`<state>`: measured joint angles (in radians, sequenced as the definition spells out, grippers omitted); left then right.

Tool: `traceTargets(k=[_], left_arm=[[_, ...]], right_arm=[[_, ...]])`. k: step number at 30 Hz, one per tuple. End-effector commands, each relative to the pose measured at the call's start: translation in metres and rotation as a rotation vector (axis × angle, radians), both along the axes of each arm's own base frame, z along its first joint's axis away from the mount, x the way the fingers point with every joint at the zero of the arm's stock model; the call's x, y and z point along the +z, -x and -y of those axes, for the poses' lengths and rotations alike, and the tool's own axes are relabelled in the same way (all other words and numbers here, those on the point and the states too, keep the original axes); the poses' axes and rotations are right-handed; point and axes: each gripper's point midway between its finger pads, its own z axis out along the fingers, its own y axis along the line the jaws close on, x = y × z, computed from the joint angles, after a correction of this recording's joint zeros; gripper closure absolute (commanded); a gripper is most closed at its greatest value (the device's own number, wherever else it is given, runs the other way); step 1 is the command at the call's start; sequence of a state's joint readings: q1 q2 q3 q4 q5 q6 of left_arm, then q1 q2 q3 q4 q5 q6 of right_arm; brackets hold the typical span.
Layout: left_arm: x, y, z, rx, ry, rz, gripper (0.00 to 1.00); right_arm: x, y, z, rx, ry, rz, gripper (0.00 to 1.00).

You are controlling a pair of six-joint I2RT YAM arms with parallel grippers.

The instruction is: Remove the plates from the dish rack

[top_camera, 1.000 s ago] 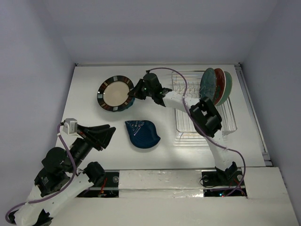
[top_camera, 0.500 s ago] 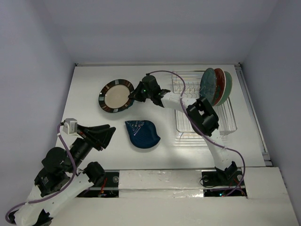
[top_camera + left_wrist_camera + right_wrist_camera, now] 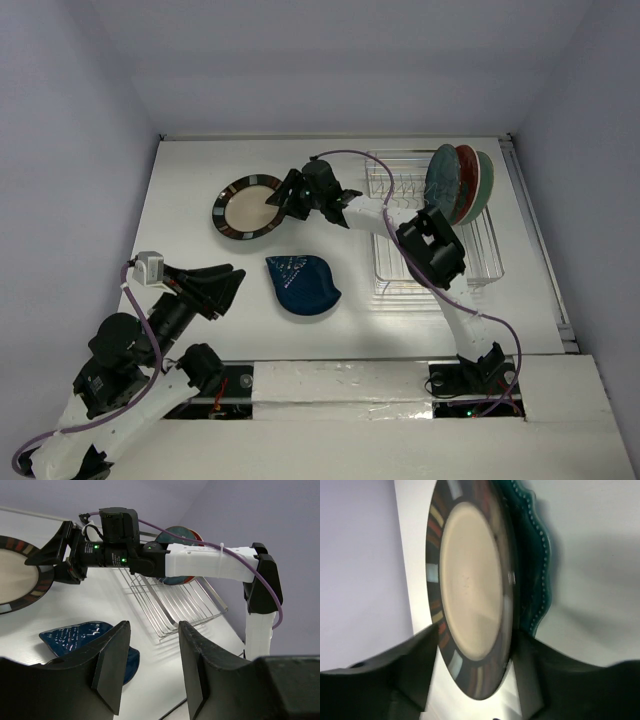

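Observation:
The dark-rimmed, cream-centred plate lies on the table at the back left, on top of a teal scalloped plate. My right gripper is open, its fingers standing either side of the cream plate's near rim. The dark blue leaf-shaped plate lies flat mid-table. Three plates stand upright in the silver wire dish rack: dark teal, red-rimmed and pale green. My left gripper hovers open and empty, left of the leaf plate.
The right arm stretches from its base across the rack's front left corner. White walls close in the table at the back and on both sides. The arm bases sit at the near edge.
The right gripper's fingers have spread apart off the cream plate, which has settled lower and flatter on the teal plate. The left arm has not moved.

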<state>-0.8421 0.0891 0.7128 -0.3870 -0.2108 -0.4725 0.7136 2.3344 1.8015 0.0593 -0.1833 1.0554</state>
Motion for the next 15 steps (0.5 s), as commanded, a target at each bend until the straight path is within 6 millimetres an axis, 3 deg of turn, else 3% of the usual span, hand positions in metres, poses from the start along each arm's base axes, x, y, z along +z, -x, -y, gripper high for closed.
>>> traceTargets(k=[1, 7, 15], left_arm=[[0.008, 0.001, -0.002, 0.002, 0.032, 0.025, 0.60], [0.011, 0.004, -0.004, 0.001, 0.047, 0.033, 0.60], [0.011, 0.004, -0.005, 0.001, 0.050, 0.036, 0.60]], right_arm=[[0.045, -0.001, -0.009, 0.033, -0.070, 0.094, 0.34], [0.032, 0.006, 0.008, 0.042, 0.052, 0.104, 0.16], [0.021, 0.009, 0.038, 0.025, 0.242, 0.129, 0.08]])
